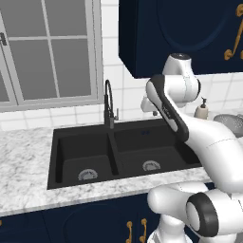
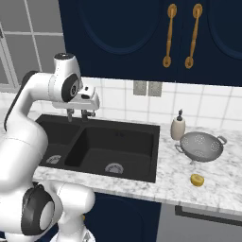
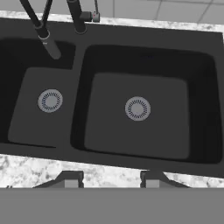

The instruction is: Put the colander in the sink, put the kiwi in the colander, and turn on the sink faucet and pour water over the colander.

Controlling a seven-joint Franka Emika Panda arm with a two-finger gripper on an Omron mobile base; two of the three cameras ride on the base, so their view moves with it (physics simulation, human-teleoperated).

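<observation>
The gripper point(image 2: 78, 115) hangs above the sink point(image 2: 142, 128) — jaws apart, nothing between them. Both basins hold only their drains. The colander point(image 2: 202, 146) sits on the counter point(image 2: 175, 175) right of the sink, just beside the soap bottle point(image 2: 178, 126); the kiwi point(image 2: 197, 180) lies nearer, apart from it. The faucet point(image 1: 109, 102) stands at the far rim.

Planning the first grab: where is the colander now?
In the right base view, the colander sits on the counter right of the sink, beside the soap dispenser, behind the kiwi.
</observation>
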